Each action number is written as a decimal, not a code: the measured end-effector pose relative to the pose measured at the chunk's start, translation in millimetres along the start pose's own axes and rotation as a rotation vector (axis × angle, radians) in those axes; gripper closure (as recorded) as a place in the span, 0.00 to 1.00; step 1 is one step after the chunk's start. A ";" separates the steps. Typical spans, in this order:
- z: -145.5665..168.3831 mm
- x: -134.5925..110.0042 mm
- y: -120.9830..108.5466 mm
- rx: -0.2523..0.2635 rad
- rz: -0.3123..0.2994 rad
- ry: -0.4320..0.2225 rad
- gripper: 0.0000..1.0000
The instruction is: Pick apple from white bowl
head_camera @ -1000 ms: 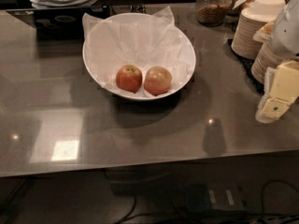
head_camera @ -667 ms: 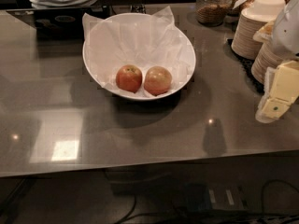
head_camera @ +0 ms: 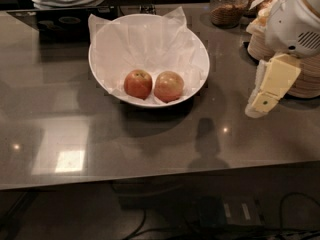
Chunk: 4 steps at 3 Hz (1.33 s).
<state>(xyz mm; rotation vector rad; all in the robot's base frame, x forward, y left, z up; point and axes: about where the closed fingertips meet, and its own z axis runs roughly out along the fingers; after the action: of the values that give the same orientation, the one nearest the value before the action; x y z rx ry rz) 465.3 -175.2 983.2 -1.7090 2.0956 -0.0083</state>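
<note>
From where I am standing, one table point(head_camera: 150, 144) is filling most of the single camera view, its grey top shining under the lights. One white bowl point(head_camera: 102, 76) is sitting on the far half, a little left of the middle, with one sheet of crinkled white paper point(head_camera: 145, 39) lining it and poking up past the far rim. Two apples are lying side by side on the paper at the near side of the bowl, just about touching. The apple point(head_camera: 168, 86), the paler pinkish one, is resting on the right, and the deeper red apple point(head_camera: 138, 83) is sitting on its left.

One tool point(head_camera: 260, 106) is hanging at the right, well apart from the bowl and low over the table, pointing down and to the left; it is fully open. Beige plates point(head_camera: 306, 81) are standing stacked behind it at the right edge, partly hidden by the arm. One glass jar point(head_camera: 229, 4) is standing at the far edge.

Bare table is stretching between the bowl and the tool, and across the whole near half up to the near edge. Cables point(head_camera: 295, 204) are lying on the floor below.
</note>
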 end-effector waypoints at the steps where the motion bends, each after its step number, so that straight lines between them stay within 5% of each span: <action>1: 1.3 -4.0 -2.6 0.009 -0.001 -0.015 0.00; 4: 34.7 -82.4 -33.0 -0.012 -0.018 -0.347 0.00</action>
<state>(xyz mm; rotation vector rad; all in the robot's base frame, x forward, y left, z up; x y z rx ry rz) 519.5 -96.9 987.6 -1.6034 1.8274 0.2763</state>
